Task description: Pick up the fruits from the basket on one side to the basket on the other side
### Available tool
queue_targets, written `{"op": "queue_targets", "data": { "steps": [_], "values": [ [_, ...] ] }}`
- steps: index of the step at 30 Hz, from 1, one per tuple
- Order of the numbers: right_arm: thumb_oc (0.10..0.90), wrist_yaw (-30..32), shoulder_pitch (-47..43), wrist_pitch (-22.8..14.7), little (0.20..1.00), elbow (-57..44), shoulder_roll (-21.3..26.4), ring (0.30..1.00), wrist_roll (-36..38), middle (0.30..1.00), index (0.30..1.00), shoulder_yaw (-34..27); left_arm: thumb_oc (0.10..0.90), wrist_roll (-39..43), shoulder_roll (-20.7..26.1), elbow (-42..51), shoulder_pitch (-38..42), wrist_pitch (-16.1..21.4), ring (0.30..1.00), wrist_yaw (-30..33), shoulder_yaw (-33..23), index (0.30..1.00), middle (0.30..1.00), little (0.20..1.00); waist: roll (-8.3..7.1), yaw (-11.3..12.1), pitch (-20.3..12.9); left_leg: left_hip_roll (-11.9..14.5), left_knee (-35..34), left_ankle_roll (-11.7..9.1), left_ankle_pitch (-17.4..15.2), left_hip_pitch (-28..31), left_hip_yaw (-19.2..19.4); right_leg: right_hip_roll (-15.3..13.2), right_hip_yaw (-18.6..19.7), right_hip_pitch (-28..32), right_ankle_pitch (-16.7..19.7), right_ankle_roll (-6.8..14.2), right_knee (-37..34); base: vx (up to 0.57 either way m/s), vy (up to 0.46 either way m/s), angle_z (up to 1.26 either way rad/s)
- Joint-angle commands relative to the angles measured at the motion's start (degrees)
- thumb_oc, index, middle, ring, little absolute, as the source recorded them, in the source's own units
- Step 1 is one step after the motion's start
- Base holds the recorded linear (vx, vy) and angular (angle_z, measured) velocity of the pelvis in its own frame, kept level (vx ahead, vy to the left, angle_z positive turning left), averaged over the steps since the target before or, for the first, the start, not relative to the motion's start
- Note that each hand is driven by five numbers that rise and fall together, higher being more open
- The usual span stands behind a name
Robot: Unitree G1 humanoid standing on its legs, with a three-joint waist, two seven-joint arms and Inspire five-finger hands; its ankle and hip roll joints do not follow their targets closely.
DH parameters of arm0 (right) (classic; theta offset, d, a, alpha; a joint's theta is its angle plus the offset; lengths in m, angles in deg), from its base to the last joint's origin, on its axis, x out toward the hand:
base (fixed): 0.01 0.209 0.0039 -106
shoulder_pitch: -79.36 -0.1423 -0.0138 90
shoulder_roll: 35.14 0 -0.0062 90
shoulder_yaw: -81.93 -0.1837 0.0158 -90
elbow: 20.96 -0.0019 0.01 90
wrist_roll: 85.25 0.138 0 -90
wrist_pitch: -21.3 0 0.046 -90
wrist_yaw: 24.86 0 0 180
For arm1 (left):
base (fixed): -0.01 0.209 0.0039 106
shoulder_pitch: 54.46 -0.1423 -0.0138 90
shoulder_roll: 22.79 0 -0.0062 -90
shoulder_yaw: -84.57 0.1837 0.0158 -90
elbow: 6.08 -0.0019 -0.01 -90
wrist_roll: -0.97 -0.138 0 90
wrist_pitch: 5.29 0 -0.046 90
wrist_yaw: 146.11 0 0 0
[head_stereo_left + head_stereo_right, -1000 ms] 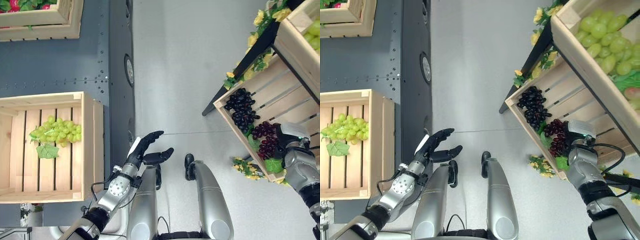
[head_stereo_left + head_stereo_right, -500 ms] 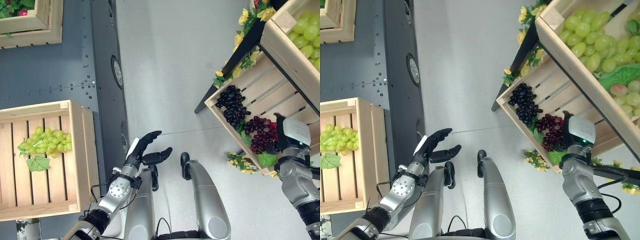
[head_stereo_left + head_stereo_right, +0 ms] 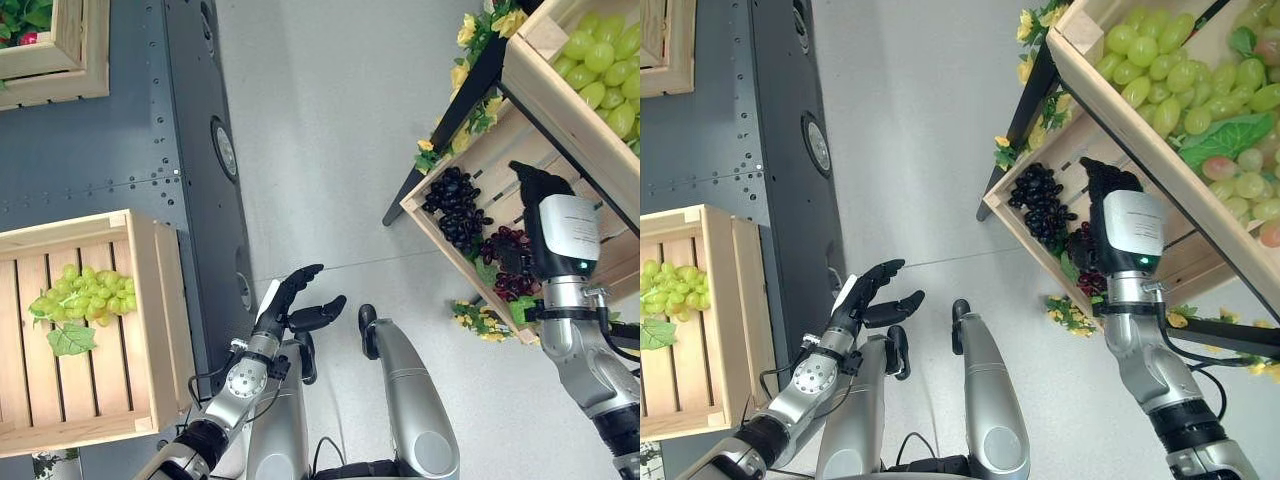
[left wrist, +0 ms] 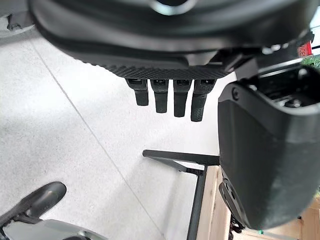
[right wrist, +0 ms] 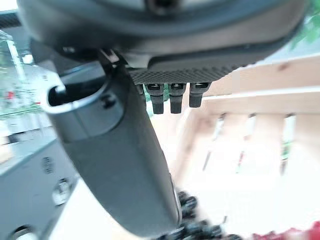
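R hand (image 3: 1118,225) over right crate (image 3: 470,165), fingers loosely straight, holding nothing; dark grapes (image 3: 455,205) just beside. L hand (image 3: 290,305) open, idle.

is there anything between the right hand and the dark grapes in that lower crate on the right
Nothing visible blocks it. The right hand hangs open just above the lower crate, with the black grapes and red grapes lying uncovered on the slats right beside and below it. The upper crate sits close by the hand.

Open floor (image 3: 330,130) lies between the left crate (image 3: 150,320) and right crate (image 3: 470,180).
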Motion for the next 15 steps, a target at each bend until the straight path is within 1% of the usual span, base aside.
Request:
{"op": "queue_targets", "data": {
  "steps": [1, 7, 8, 9, 10, 12, 13, 14, 15],
  "values": [
    [0.8, 0.96, -3.57, -4.81, 0.9, -4.19, 3.3, 0.9, 2.16, 0.9, 0.9, 0.23, 0.8, -1.95, -1.39, 3.18, -0.11, 7.16, 0.9, 2.38, -0.08, 0.9, 0.9, 0.9, -0.62, 1.95, -0.85, -2.62, -4.06, 5.53, 0.45, 3.04, 5.75, 1.64, -2.6, 4.39, -1.14, -2.66, 0.94, -0.01, -0.042, 0.03],
    [0.8, -1.24, -4.92, -6.81, 0.9, -2.42, 0.07, 0.9, 5.43, 0.9, 0.9, 4.29, 0.8, -2.55, -1.2, 3.96, 0.73, 7.87, 0.9, 3.08, 0.12, 0.9, 0.9, 0.9, -0.17, 3.25, -0.85, -3.27, -4.06, 5.36, 0.88, 2.75, 5.02, 1.13, -3.2, 4.71, -1.61, -3.11, 1.15, -0.01, -0.039, 0.04],
    [0.8, -1.18, -5.2, -7.15, 0.9, -1.92, -0.52, 0.9, 6.0, 0.9, 0.9, 4.98, 0.8, -3.78, -1.11, 4.3, 0.85, 9.21, 0.9, 4.52, 0.12, 0.9, 0.9, 0.9, -0.1, 3.5, -0.85, -3.34, -4.02, 5.3, 0.92, 2.76, 4.93, 0.93, -3.38, 4.82, -1.66, -3.13, 1.15, 0.0, -0.019, 0.04],
    [0.8, -1.14, -5.26, -7.36, 0.9, -1.83, -0.62, 0.9, 6.42, 0.9, 0.9, 5.1, 0.8, -4.3, -1.09, 4.36, 0.87, 9.77, 0.9, 5.08, 0.11, 0.9, 0.9, 0.9, -0.1, 3.53, -0.85, -3.35, -4.01, 5.29, 0.93, 2.76, 4.91, 0.9, -3.42, 4.84, -1.67, -3.13, 1.15, 0.01, -0.03, 0.05],
    [0.8, -0.98, -5.08, -8.34, 0.9, -0.87, -1.79, 0.9, 9.01, 0.9, 0.9, 5.81, 0.8, -8.01, -0.55, 6.64, 1.17, 12.69, 0.9, 10.31, -0.54, 0.9, 0.9, 0.9, 0.1, 4.07, -0.85, -3.6, -3.99, 5.18, 0.97, 2.71, 4.59, 0.56, -3.72, 4.98, -1.87, -3.25, 1.2, 0.01, -0.03, 0.08],
    [0.8, -0.04, -4.4, -9.91, 0.9, 1.09, -3.6, 0.9, 10.36, 0.9, 0.9, 6.66, 0.8, -9.57, 0.39, 9.65, 1.26, 15.66, 0.9, 15.66, -2.73, 0.9, 0.9, 0.9, 0.44, 4.88, -0.85, -3.92, -3.32, 5.12, 0.87, 2.15, 4.19, 0.07, -4.16, 4.75, -2.24, -3.44, 1.72, 0.01, -0.036, 0.14],
    [0.8, 0.14, -4.33, -10.01, 0.9, 1.28, -3.79, 0.9, 10.3, 0.9, 0.9, 6.76, 0.8, -9.59, 0.45, 9.98, 1.24, 15.72, 0.9, 15.71, -2.97, 0.9, 0.9, 0.9, 0.46, 4.93, -0.85, -3.94, -3.28, 5.11, 0.87, 2.11, 4.15, 0.02, -4.21, 4.74, -2.26, -3.44, 1.75, 0.01, -0.055, 0.23],
    [0.8, 1.26, -3.44, -10.64, 0.9, 2.36, -5.3, 0.9, 9.78, 0.9, 0.9, 7.26, 0.8, -9.38, 1.1, 13.21, 0.97, 17.36, 0.9, 16.35, -5.29, 0.9, 0.9, 0.9, 0.67, 5.69, -0.85, -4.18, -2.83, 5.05, 0.9, 1.67, 3.85, -0.35, -4.66, 4.72, -2.35, -3.52, 1.91, 0.01, -0.075, 0.32],
    [0.8, 1.89, -2.8, -10.24, 0.9, 3.04, -6.12, 0.9, 9.11, 0.9, 0.9, 7.62, 0.8, -9.15, 1.79, 16.2, 0.67, 18.23, 0.9, 15.83, -6.85, 0.9, 0.9, 0.9, 0.79, 6.32, -0.85, -4.35, -2.4, 4.94, 1.0, 1.14, 3.57, -0.65, -5.12, 4.54, -2.37, -3.54, 2.09, 0.01, -0.089, 0.34]
  ]
}}
